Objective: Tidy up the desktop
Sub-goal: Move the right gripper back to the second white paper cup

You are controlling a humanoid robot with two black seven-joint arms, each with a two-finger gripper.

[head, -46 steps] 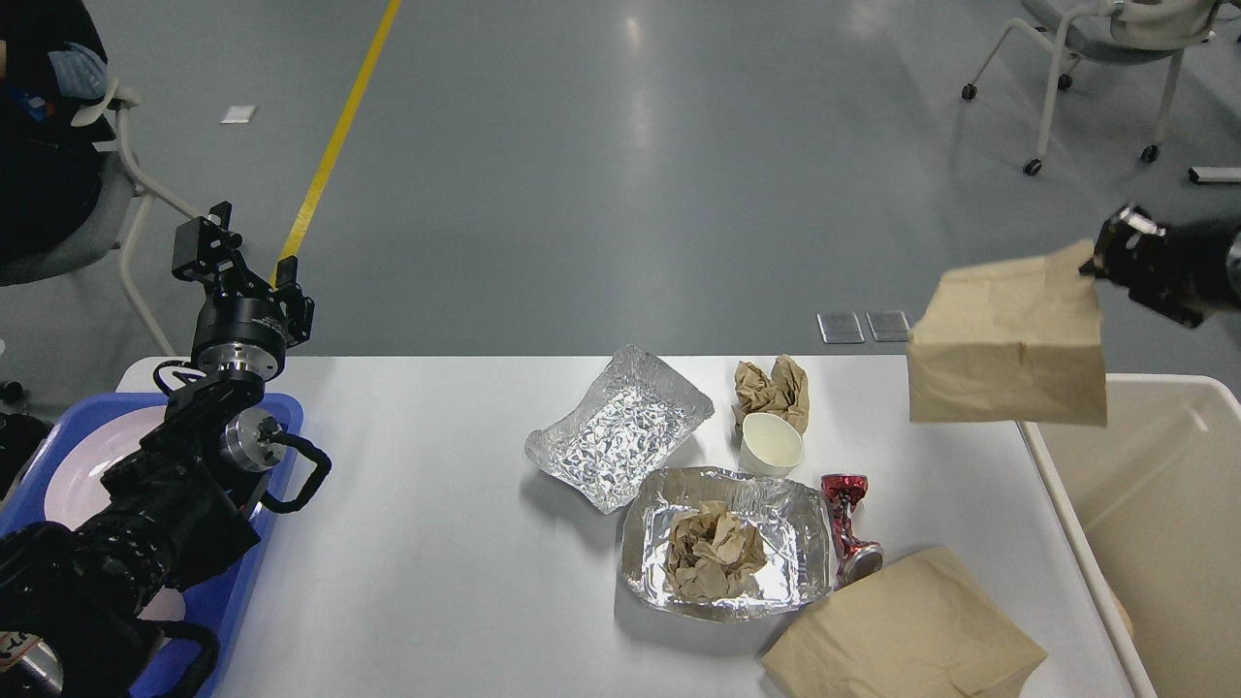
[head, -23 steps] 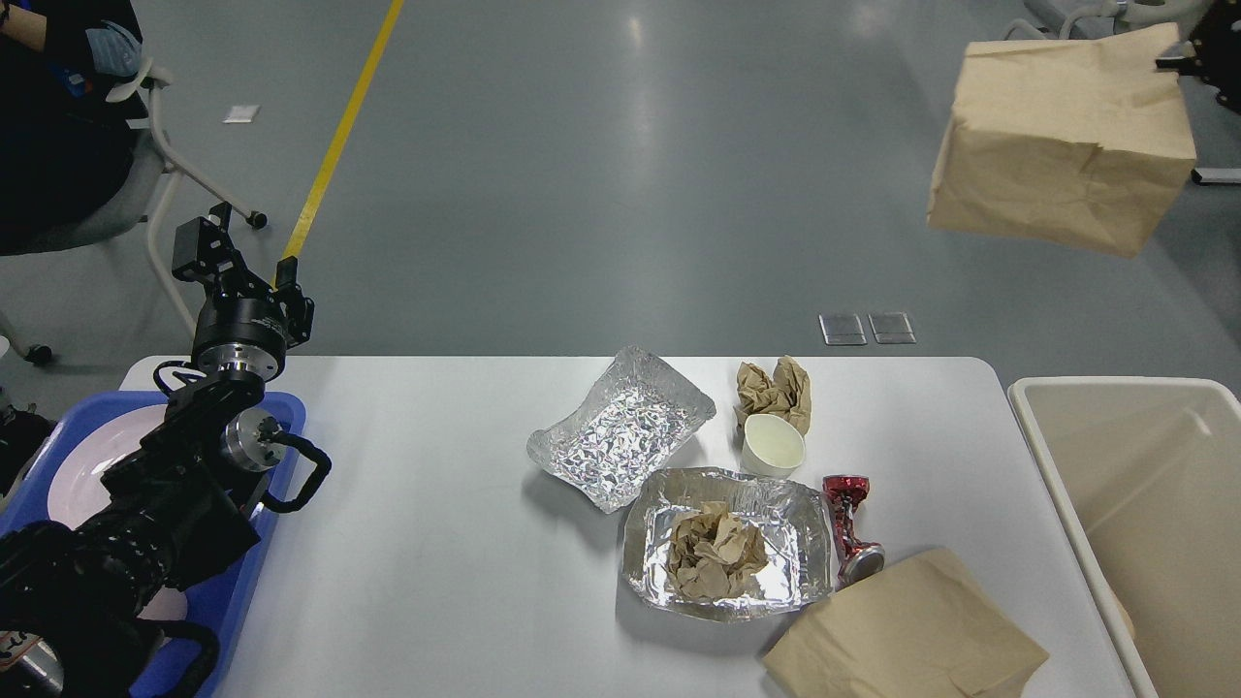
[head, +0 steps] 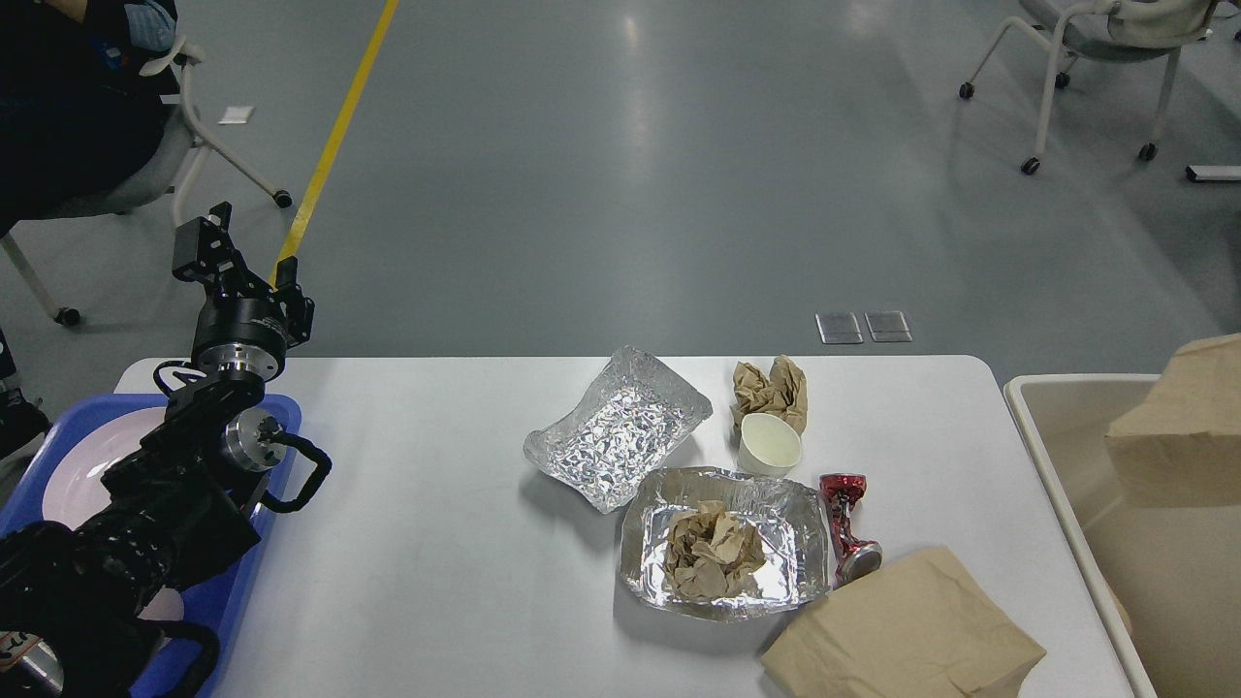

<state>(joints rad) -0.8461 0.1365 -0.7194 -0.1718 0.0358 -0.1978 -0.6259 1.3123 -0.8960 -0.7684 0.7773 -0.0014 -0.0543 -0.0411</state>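
- Brown kraft paper bag (head: 1178,427) at the far right, over the beige bin (head: 1076,504), seemingly on its way in; no claw is seen on it, and the right gripper is out of view.
- White desktop (head: 436,543) fills the middle, between the bin and the blue tray (head: 276,412) at its left end, which holds a white plate (head: 87,465).
- Refuse near the right half: an empty foil tray (head: 618,427); a second foil tray (head: 776,504) with crumpled brown paper (head: 713,555) inside; a paper wad (head: 772,388) touching a white paper cup (head: 770,444); a crushed red can (head: 847,528) beside a flat paper bag (head: 902,635).
- Left gripper (head: 208,247) is raised above the tray's far edge, holding nothing; its fingers are parted wide.
- Judgement: most litter lies nearer the bin, likely the right arm's work.
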